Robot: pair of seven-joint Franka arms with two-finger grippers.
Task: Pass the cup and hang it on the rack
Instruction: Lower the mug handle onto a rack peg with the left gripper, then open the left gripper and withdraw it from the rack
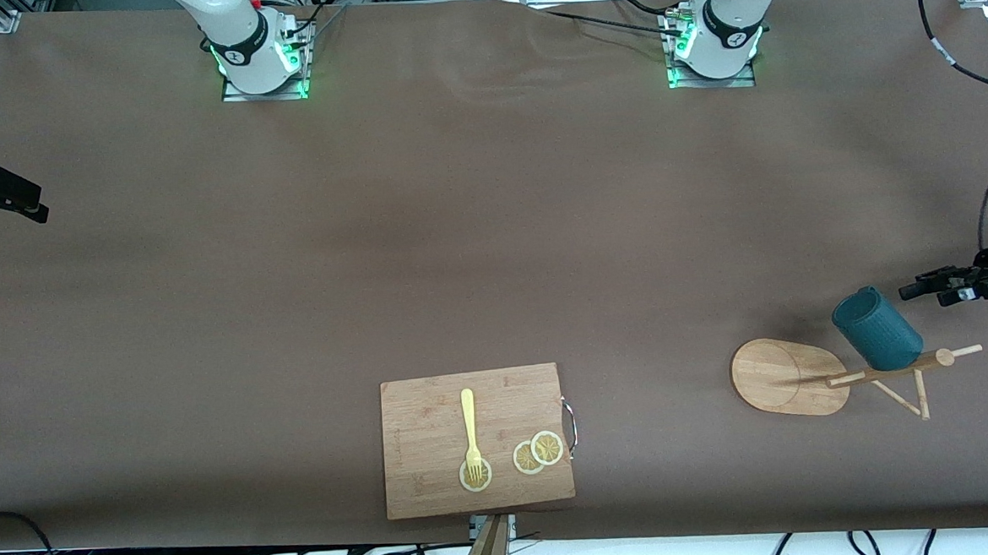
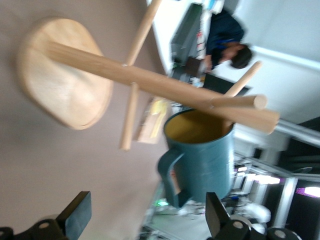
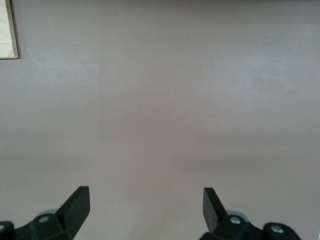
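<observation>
Low in the front view's middle, a cutting board (image 1: 435, 441) with a fork (image 1: 470, 431) and lemon slices (image 1: 538, 452) lies on the desk (image 1: 493, 252). At lower right the cup (image 1: 876, 328) hangs on the rack (image 1: 812, 375), beside the left gripper (image 1: 926, 287), jaws wide and empty. At the frame's upper left edge, the right gripper (image 3: 145, 205) waits over bare desk, jaws wide, holding nothing.

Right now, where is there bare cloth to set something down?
The wide stretch between the arm bases and the cutting board is bare, as is the gap between board and rack. It is crowded around the rack, where the cup hangs beside the open left gripper.
</observation>
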